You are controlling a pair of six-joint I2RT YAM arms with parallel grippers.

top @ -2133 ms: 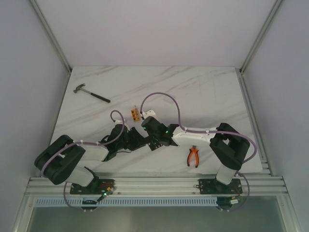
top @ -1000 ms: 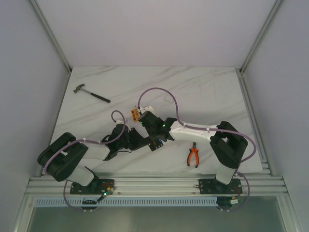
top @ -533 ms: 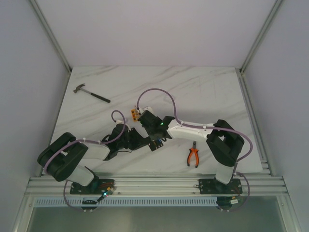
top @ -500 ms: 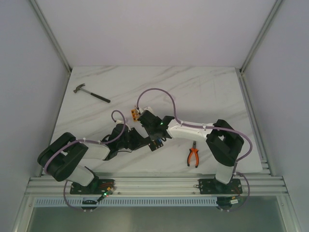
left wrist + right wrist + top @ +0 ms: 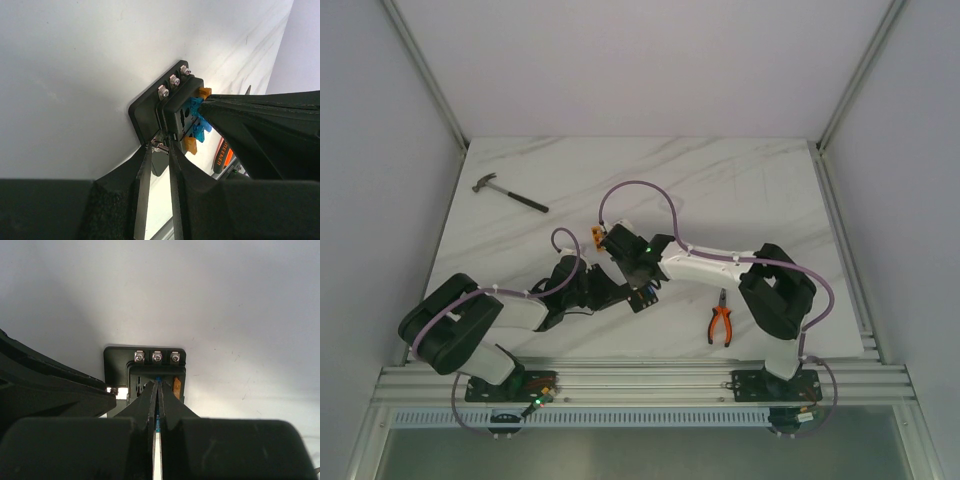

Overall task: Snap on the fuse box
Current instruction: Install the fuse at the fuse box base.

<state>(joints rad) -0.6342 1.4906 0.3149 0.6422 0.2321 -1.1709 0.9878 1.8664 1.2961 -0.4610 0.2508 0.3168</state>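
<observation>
Fuse box [image 5: 170,107] sits mid-desk, slightly near of centre, wedged btwn the two claws. Black base flat on the desk [image 5: 740,190], w/ a row of three screws along the edge away from the R arm. Slot block is up top, w/ blue and amber fuses showing.

Key relation: the box is dead ahead of the R claw [image 5: 157,387], tips already at the slot block. In the R wrist view the screw row runs crosswise to the fingers, so the finger line points straight at that row. R claw is closed w/ a thin blue sliver btwn the tips. That looks like a blue fuse [image 5: 196,106] pinched there, though how far it is seated can't be told.

L claw [image 5: 160,150] comes in from the other side, low. It is partly closed on the box's near corner, by a small screw, and seems to be bracing it.

Judgement: the next push should run along the R claw's own axis, down into the slot, w/ the L claw taking the reaction. Both claws touch the box, but the R one does the snapping. An off-axis push could tip the box or skid it on the desk.

Pliers [image 5: 721,325] lie well apart, near the R base.
</observation>
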